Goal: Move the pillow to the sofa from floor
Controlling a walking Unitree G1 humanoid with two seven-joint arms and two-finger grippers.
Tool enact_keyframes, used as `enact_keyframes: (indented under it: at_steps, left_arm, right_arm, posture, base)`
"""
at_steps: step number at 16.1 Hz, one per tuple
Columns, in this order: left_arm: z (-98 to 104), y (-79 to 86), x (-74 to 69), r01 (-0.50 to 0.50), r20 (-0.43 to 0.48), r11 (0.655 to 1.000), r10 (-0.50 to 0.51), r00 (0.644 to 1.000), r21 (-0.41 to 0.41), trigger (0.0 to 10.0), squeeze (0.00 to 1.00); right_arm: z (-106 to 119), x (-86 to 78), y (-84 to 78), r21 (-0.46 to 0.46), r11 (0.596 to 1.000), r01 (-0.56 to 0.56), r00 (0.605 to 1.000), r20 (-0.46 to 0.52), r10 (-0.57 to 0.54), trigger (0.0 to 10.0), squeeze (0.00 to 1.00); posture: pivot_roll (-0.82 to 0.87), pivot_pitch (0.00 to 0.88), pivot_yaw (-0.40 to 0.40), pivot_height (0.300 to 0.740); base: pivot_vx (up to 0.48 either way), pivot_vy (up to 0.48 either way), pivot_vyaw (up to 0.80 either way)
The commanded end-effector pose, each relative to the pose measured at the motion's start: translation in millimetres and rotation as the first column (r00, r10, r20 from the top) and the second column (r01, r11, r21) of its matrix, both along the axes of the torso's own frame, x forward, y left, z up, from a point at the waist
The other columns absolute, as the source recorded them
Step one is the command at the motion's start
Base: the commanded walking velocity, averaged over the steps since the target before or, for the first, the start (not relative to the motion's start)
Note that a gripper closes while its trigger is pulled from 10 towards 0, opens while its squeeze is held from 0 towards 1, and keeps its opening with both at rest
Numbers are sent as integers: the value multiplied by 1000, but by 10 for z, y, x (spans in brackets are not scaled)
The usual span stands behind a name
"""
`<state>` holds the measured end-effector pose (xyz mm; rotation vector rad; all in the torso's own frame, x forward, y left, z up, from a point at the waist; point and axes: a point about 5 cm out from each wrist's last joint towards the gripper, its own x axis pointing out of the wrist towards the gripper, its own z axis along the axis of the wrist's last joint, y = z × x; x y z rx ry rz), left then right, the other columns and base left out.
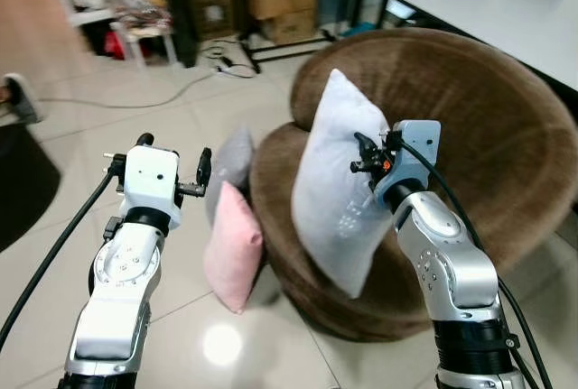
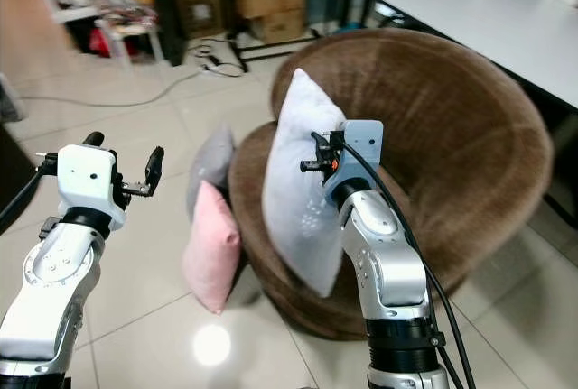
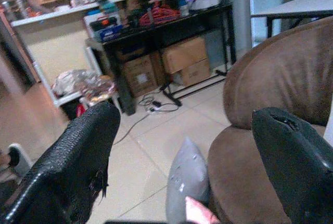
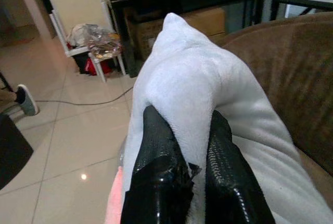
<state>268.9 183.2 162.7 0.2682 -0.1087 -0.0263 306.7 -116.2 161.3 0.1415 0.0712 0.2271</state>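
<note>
Brown round sofa lies beyond both raised arms. Right claw pinches the white pillow's edge, plainest from its wrist; left claw is spread left of pink pillow.

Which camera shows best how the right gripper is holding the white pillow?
The right wrist view: both black fingers pinch a fold of the white pillow close up. In the eye views the right gripper sits against the pillow's edge over the brown sofa, fingers mostly hidden. The left wrist view catches just a sliver.
</note>
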Motion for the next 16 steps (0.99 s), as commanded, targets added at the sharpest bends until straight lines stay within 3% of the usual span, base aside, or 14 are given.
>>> enact_keyframes:
  at_steps: [1, 5, 7, 11, 14, 16]
  left_arm:
    - [19, 0, 10, 11, 11, 1000, -10, 1000, -6, 10000, 0]
    - [25, -28, -5, 23, 13, 1000, -23, 1000, 0, 10000, 0]
    - [21, 14, -33, 9, 11, 1000, -9, 1000, 8, 10000, 0]
    - [21, 51, -70, 2, 8, 1000, -2, 1000, 8, 10000, 0]
    - [20, 60, -84, 5, 1, 1000, -5, 1000, 11, 10000, 0]
    - [19, 54, -86, 6, -1, 1000, -6, 1000, 12, 10000, 0]
  right_arm:
    - [171, 0, 50, 5, 999, -34, 997, 73, 34, 10000, 0]
    - [201, 1, 62, -3, 998, -62, 994, 89, 62, 10000, 0]
    - [182, 11, 93, 2, 996, -85, 993, 78, 84, 10000, 0]
    - [167, -8, 139, 1, 995, -101, 992, 72, 101, 10000, 0]
    - [149, -27, 146, 0, 994, -109, 992, 67, 108, 10000, 0]
    - [151, -33, 139, 0, 994, -112, 991, 71, 111, 10000, 0]
  posture:
    - [-81, 0, 8, 740]
    - [-83, 0, 11, 740]
    - [-83, 0, 11, 740]
    - [-35, 0, -12, 740]
    - [-36, 0, -8, 740]
    - [-35, 0, -8, 740]
  base:
    - [0, 0, -781]
    - [279, 0, 0]
    - [311, 0, -800]
    - [310, 0, 0]
    - [307, 0, -800]
    - [309, 0, 0]
